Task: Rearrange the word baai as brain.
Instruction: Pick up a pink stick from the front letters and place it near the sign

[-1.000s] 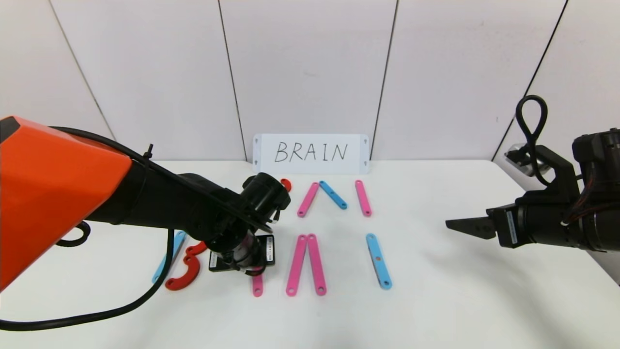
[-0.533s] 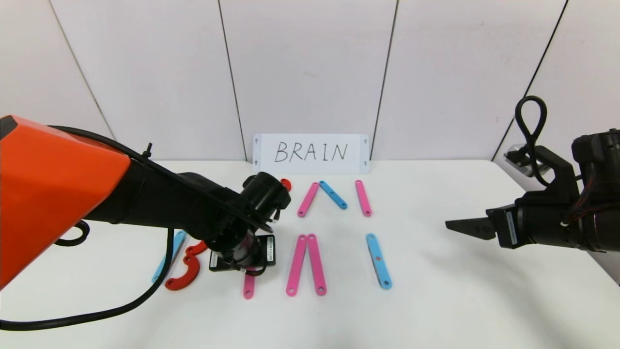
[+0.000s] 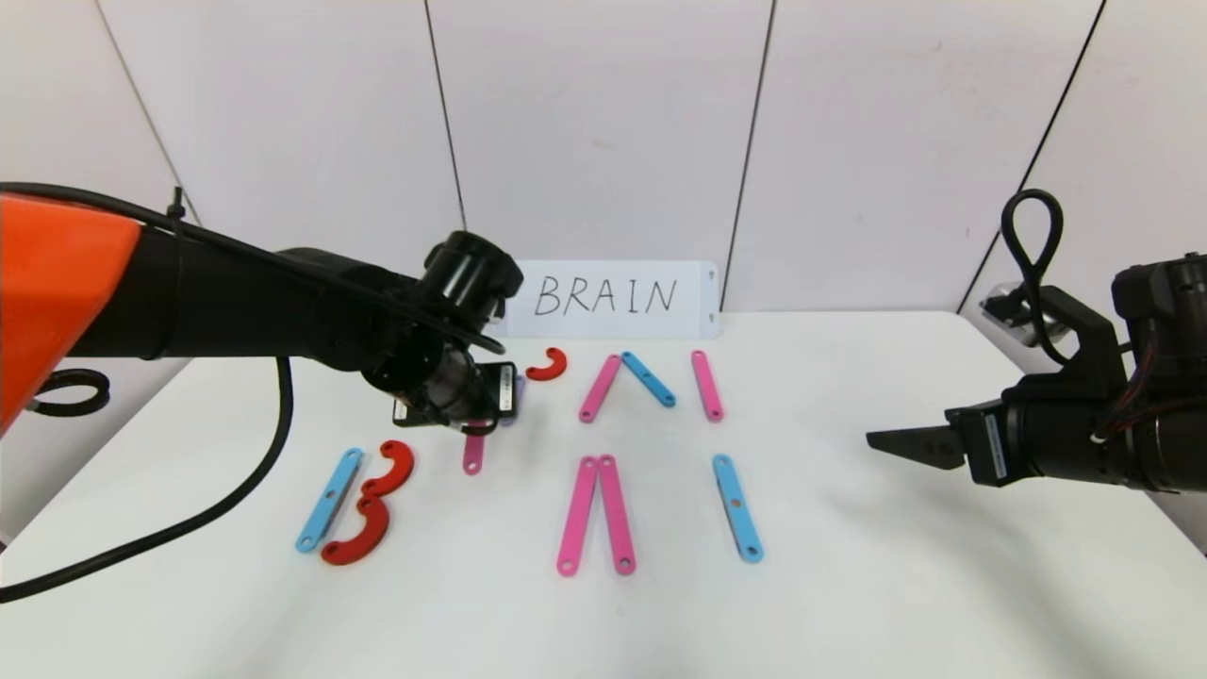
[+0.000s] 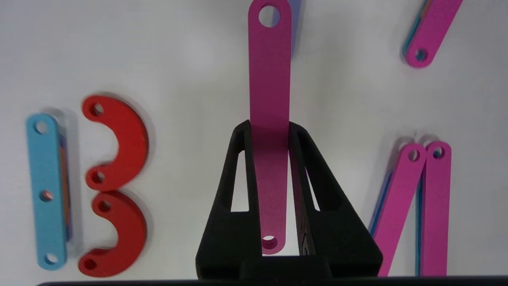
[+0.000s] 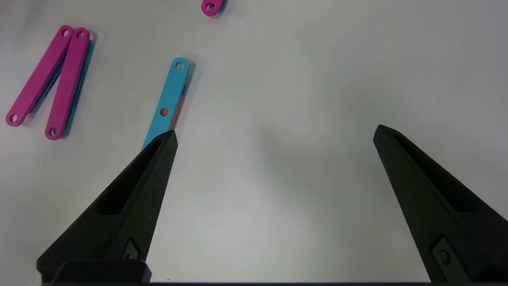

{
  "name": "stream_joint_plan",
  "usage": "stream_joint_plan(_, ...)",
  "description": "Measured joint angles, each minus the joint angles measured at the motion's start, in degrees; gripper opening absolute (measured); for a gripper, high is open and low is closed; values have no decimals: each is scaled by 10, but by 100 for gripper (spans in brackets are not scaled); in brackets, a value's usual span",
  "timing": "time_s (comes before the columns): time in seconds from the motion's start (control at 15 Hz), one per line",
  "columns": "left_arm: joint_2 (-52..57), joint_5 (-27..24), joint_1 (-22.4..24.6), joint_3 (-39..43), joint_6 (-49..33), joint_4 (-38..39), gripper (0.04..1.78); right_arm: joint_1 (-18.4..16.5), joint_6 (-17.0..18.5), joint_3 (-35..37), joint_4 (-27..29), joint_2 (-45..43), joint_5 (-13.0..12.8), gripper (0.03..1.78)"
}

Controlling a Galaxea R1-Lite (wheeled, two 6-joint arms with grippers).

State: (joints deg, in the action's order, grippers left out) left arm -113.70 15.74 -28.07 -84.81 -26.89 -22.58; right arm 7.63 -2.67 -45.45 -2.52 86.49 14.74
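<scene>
The left gripper (image 4: 270, 131) is clamped on a pink bar (image 4: 270, 99), lifted clear for repositioning; the right gripper (image 5: 274, 135) waits with its jaws apart.

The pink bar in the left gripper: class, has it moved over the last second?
Yes. The pink bar, clamped by the left gripper, has gone from level with the pink pair toward the BRAIN card.

A white card (image 3: 606, 299) standing against the wall at the back of the bench (image 3: 849, 585) reads "BRAIN", handwritten in black capitals.
</scene>
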Motion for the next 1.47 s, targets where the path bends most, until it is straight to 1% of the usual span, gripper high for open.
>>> stream_joint_plan(0.2, -22, -4, 41, -47, 45, 4, 28, 0, 1, 0, 0, 1, 1, 173)
stream_joint_plan(0.33, -43, -10, 61, -81, 53, 4, 28, 0, 0, 0, 0, 1, 2, 173)
stream_joint_plan(0.47, -63, -34, 78, -111, 62, 1, 28, 1, 0, 1, 0, 1, 3, 173)
stream_joint_plan(0.6, -77, -50, 90, -125, 103, 3, 28, 1, 0, 2, 0, 1, 3, 173)
stream_joint_plan(0.8, -97, -54, 99, -142, 142, 5, 28, 1, -1, 3, 0, 2, 3, 173)
stream_joint_plan(0.87, -104, -64, 102, -150, 151, 5, 28, 1, -1, 3, 0, 3, 3, 173)
stream_joint_plan(1.07, -120, -127, 120, -164, 198, 8, 28, 1, -2, 4, 0, 2, 3, 173)
stream_joint_plan(1.13, -125, -137, 125, -167, 213, 8, 28, 2, -2, 4, 0, 2, 3, 173)
stream_joint_plan(1.33, -148, -141, 138, -186, 225, 2, 28, 2, -2, 4, 0, 2, 3, 173)
stream_joint_plan(1.47, -162, -143, 149, -195, 254, 1, 28, 2, -3, 4, 0, 3, 3, 173)
